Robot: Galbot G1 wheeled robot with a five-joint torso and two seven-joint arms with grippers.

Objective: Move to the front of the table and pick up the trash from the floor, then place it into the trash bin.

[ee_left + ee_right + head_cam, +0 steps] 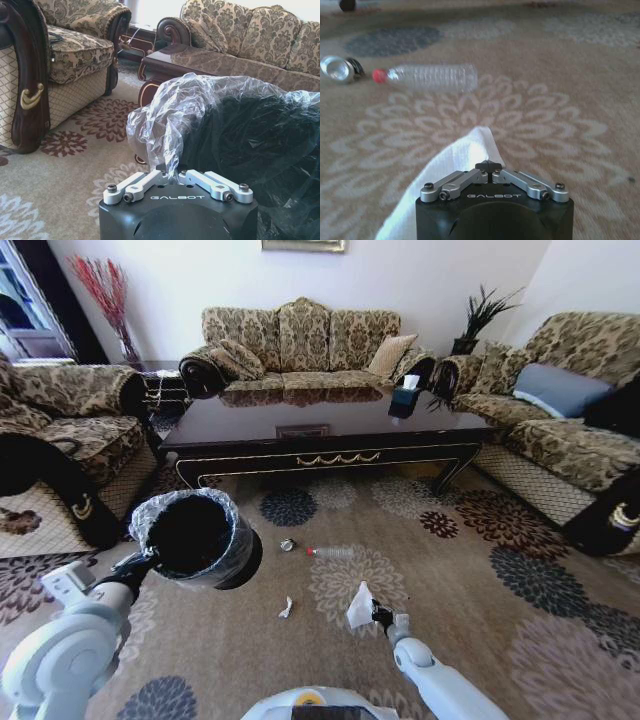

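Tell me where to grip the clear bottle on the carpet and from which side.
Grip the bottle across the middle of its ribbed body, coming down from above. It lies flat on the floor, red cap toward the silvery piece, so its round sides are open while the cap end is narrow and crowded.

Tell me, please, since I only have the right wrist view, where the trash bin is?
Observer: The left claw grips the trash bin by its lined rim, on the robot's left.
Operator: Is any trash lying outside my view?
Observer: Yes, a paper scrap lies on the carpet between the bin and the tissue in the right claw.
Operator: Anything on the table?
Observer: A dark tissue box, near its right end.
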